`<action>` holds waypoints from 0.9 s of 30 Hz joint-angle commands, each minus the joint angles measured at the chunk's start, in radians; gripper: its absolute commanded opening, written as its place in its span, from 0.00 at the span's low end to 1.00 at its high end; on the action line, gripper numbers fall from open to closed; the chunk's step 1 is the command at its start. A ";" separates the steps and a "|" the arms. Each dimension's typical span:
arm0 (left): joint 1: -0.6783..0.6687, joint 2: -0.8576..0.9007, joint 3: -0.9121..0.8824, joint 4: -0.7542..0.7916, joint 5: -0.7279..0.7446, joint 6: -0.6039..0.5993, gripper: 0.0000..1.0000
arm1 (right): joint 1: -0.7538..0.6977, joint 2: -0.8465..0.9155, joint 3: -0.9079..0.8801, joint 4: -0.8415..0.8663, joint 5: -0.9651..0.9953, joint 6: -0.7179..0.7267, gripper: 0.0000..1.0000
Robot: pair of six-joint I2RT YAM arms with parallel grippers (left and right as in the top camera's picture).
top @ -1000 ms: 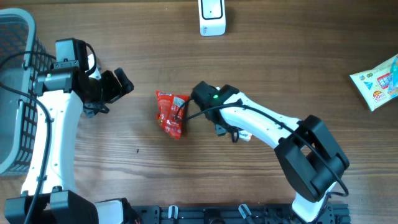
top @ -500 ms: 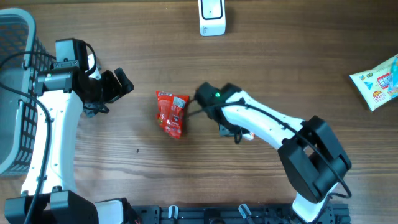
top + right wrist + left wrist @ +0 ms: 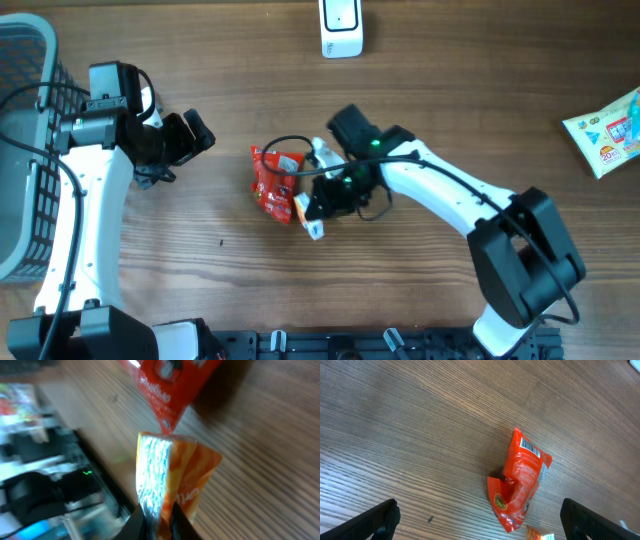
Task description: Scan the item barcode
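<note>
1. While the left gripper hangs with its jaws spread wide and nothing between them, the right gripper is pinched tight on an orange packet.
2. Directions follow the overhead view, with 12 o'clock at the far edge of the table.
3. The right wrist view shows the orange packet caught by one end between the two fingers, its crimped silver seam turned toward the camera.
4. Overhead, the orange packet sits near the middle of the table, at the 5 o'clock corner of a red packet; whether it is lifted off the wood cannot be told.
5. The red packet lies flat on the table, and the two packets are just beside each other; whether they touch cannot be told.
6. A white barcode label shows on the red packet's upper end in the left wrist view; no barcode can be made out on the orange packet.
7. The white scanner stands at 12 o'clock from both packets, well apart from them, at the far edge.
8. The left gripper is at 9 o'clock from the red packet, apart from it.
9. A grey wire basket fills the 9 o'clock edge, beyond the left arm.
10. A blue-and-white pack lies at the 3 o'clock edge, well apart from everything else.
</note>
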 commanded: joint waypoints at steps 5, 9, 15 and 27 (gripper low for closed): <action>0.006 0.001 0.011 0.000 -0.006 -0.009 1.00 | -0.298 -0.006 -0.332 0.204 -0.280 0.024 0.23; 0.006 0.001 0.011 0.000 -0.006 -0.009 1.00 | -0.432 -0.007 -0.346 0.088 0.077 0.027 0.66; 0.006 0.001 0.011 0.000 -0.006 -0.009 1.00 | -0.448 -0.105 -0.184 -0.188 0.303 -0.064 0.79; 0.006 0.001 0.011 0.000 -0.006 -0.009 1.00 | -0.138 -0.132 -0.175 0.069 0.332 -0.290 0.50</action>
